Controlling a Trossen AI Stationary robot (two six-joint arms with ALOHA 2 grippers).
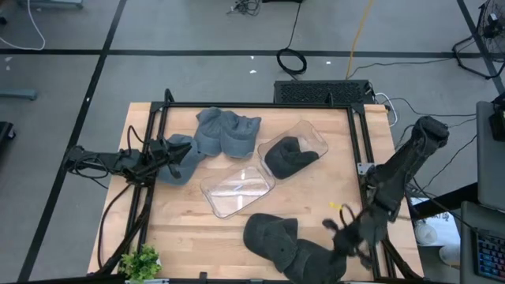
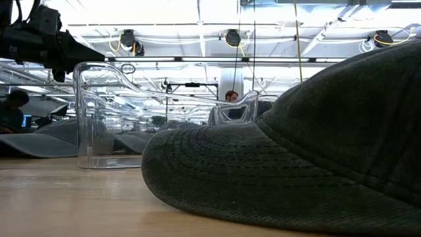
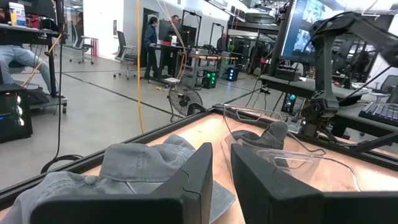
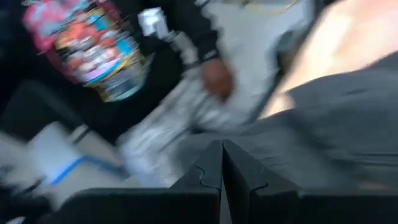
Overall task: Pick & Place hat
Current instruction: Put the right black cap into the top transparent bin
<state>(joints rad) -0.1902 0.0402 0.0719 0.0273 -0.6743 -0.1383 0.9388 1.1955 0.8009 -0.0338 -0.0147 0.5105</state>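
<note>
Two dark grey hats [image 1: 272, 237] [image 1: 316, 264] lie crown up at the table's near edge; one fills the low view [image 2: 296, 158]. A third dark hat [image 1: 290, 156] sits in the far clear container [image 1: 312, 134]. Blue-grey hats lie at the far left [image 1: 183, 160] [image 1: 229, 130]. My left gripper [image 1: 168, 154] [image 3: 221, 177] hovers above the left blue-grey hat [image 3: 137, 165], open by a narrow gap. My right gripper [image 1: 345, 235] [image 4: 222, 163] is shut beside the near dark hat [image 4: 336, 130]; I see no touch.
An empty clear container [image 1: 237, 189] [image 2: 105, 118] lies mid-table. A small green plant [image 1: 142, 264] stands at the near left corner. Black frame rails [image 1: 359, 142] run along the table's sides. Bare wood [image 1: 189, 233] shows near left. People stand in the room beyond.
</note>
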